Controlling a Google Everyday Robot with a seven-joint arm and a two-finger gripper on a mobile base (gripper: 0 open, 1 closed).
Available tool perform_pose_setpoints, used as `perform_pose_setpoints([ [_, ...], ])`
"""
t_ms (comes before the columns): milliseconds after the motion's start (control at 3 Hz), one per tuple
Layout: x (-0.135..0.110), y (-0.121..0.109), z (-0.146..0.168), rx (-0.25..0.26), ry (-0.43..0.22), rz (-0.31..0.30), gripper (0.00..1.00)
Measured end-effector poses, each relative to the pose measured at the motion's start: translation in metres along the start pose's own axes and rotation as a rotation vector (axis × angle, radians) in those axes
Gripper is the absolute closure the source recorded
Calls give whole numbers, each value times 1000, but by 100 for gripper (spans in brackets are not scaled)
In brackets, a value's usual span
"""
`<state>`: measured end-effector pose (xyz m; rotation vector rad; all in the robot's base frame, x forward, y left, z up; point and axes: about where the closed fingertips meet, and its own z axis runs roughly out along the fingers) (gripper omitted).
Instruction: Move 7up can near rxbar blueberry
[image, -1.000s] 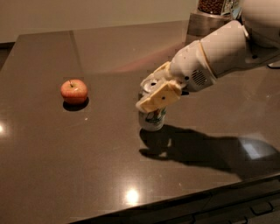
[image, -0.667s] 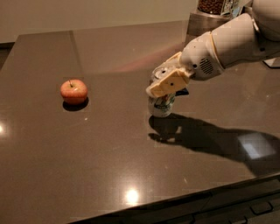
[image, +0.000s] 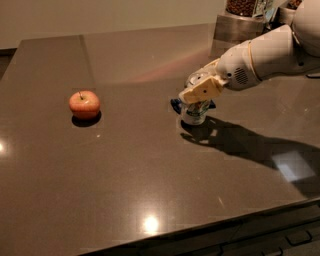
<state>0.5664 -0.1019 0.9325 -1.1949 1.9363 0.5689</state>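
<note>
Gripper (image: 198, 89) sits right of centre over the desk (image: 130, 190), on a white arm coming in from the far right. Its jaws are opening around the top part of the 7up can (image: 194, 115), w/ the near beige finger (image: 202, 90) lying across the can's upper front. Can is upright, long axis vertical, top end up inside the jaws, its silver lid showing there along with the lower body. Base is at desk level, but can't tell if it's actually touching. Rxbar blueberry (image: 175, 105) lies flat just behind the can, on the far side. It's mostly covered: one dark blue bit pokes out left of the can and another right of it, so its long axis runs approx. left-right. Can't tell if can and bar touch. Red apple (image: 84, 104) stands well apart to the left, stem up. A metal container (image: 240, 27) stands at the far right edge of the desk.
</note>
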Motion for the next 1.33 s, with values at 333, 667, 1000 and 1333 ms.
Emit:
perform_pose_setpoints([
  [333,13,-15,2,25,16,1,43],
  [667,18,-19,3,27,25,-5,12],
  [1000,17,-18,4,24,25,-6,0],
  [1333,17,-18,4,24,25,-7,0],
])
